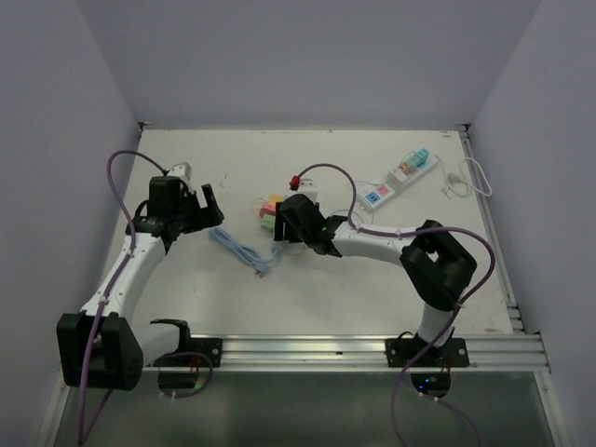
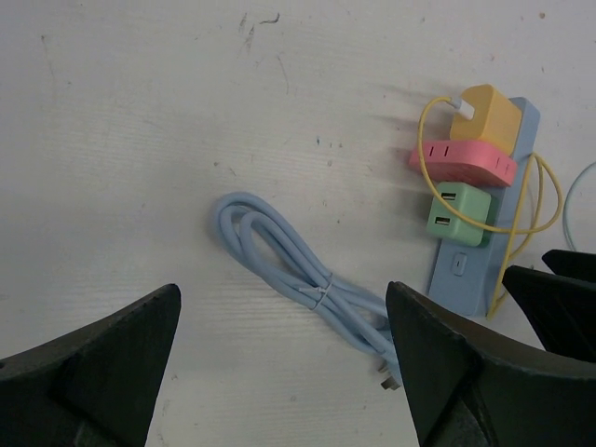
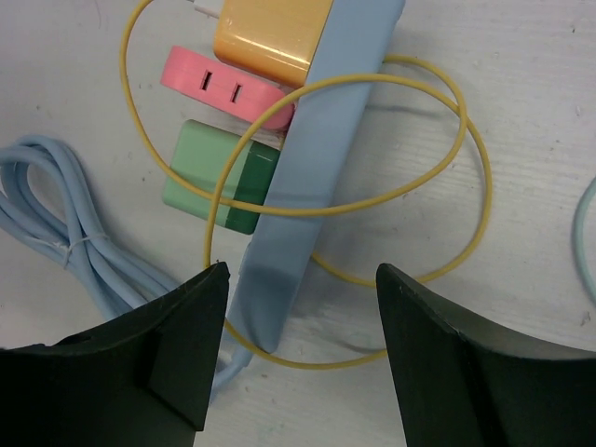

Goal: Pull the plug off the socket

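A light blue power strip (image 3: 307, 158) lies on the white table with an orange plug (image 3: 270, 33), a pink plug (image 3: 223, 88) and a green plug (image 3: 214, 177) stuck in its side. A thin yellow cable (image 3: 470, 186) loops around it. My right gripper (image 3: 301, 279) is open, hovering just above the strip's near end, jaws on either side of it, touching nothing. My left gripper (image 2: 283, 307) is open and empty over a bundled light blue cable (image 2: 298, 270), left of the strip (image 2: 480, 270). In the top view the strip (image 1: 270, 212) lies between both grippers.
A white power strip (image 1: 400, 177) with coloured plugs lies at the back right, with a white cable (image 1: 470, 177) beside it. The light blue cable bundle (image 1: 240, 250) lies in front of the plugs. Grey walls enclose the table on three sides.
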Controlling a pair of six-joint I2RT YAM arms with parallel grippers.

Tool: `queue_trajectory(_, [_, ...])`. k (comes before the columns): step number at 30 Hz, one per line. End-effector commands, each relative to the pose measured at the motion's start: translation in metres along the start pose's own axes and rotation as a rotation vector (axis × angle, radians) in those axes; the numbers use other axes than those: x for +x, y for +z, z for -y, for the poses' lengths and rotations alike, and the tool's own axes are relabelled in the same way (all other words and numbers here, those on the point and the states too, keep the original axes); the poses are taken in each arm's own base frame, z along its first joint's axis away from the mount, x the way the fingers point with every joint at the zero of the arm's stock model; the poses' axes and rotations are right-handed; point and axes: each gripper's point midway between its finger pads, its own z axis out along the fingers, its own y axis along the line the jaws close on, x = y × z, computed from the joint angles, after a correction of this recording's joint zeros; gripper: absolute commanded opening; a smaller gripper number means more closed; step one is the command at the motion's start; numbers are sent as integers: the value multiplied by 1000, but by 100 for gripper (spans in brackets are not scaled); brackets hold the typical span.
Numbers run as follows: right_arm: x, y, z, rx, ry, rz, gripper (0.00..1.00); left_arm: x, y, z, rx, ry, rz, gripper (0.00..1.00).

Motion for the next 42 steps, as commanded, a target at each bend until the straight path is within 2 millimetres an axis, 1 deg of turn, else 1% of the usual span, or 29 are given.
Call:
queue_trajectory(1, [-14, 6, -17, -15, 26, 43, 68, -9, -3, 5, 56, 14, 41, 95])
queue_trajectory(4, [-10, 10, -22, -25, 26, 27, 66, -8, -2, 4, 61, 5, 36, 95])
queue_trajectory(5, [-6, 12, -23, -23, 20, 19, 66, -9, -2, 4, 65, 3, 38, 95])
queue_trajectory(7, [-5, 13, -24, -16, 21, 10, 66, -9, -2, 4, 69, -2, 37, 95])
queue_trajectory(14, [10, 20, -24, -9, 27, -30, 66, -8, -1, 3, 76, -8, 31, 94])
queue_trajectory(15, [15, 23, -23, -1, 28, -43, 66, -7, 0, 3, 77, -10, 29, 94])
queue_trajectory(17, [18, 24, -22, 4, 29, -52, 65, -7, 0, 3, 79, -11, 26, 94])
queue_trajectory(18, [23, 26, -19, 16, 28, -63, 62, -6, 0, 2, 79, -12, 25, 94])
queue_trajectory(23, [29, 26, -9, 51, 24, -69, 57, -5, 1, 2, 79, -15, 22, 94])
queue_trajectory(26, [32, 24, -4, 59, 15, -74, 50, -4, 2, 3, 87, -18, 19, 94])
queue_trajectory(27, [32, 23, -2, 61, 7, -73, 43, -3, 2, 3, 90, -20, 17, 94])
queue_trajectory(29, [30, 20, 2, 50, 10, -66, 36, -3, 2, 5, 98, -25, 17, 94])
queue_trajectory(30, [30, 19, 4, 36, 9, -72, 27, -1, 2, 7, 111, -37, 12, 94])
queue_trajectory(32, [28, 14, 6, 6, 7, -64, 18, 3, 1, 11, 132, -51, 1, 94])
queue_trajectory(33, [28, 13, 9, -2, 8, -62, 10, 5, 0, 14, 146, -69, -3, 94])
queue_trajectory(36, [26, 9, 13, -67, 19, -55, 0, 13, -4, 24, 205, -115, -19, 94])
queue_trajectory(37, [27, 9, 13, -97, 27, -69, 0, 19, -5, 30, 241, -129, -32, 94])
queue_trajectory(38, [30, 9, 16, -119, 37, -68, 0, 20, -7, 34, 261, -159, -32, 94])
queue_trajectory(39, [31, 8, 14, -149, 45, -73, 0, 22, -8, 37, 279, -174, -36, 94])
queue_trajectory(40, [40, 7, 18, -178, 54, -106, 0, 26, -9, 41, 297, -183, -37, 94])
queue_trajectory(41, [35, 6, 11, -227, 71, -87, 0, 28, -9, 45, 306, -202, -45, 94])
queue_trajectory(42, [35, 4, 9, -253, 79, -85, 0, 29, -9, 47, 309, -208, -46, 92])
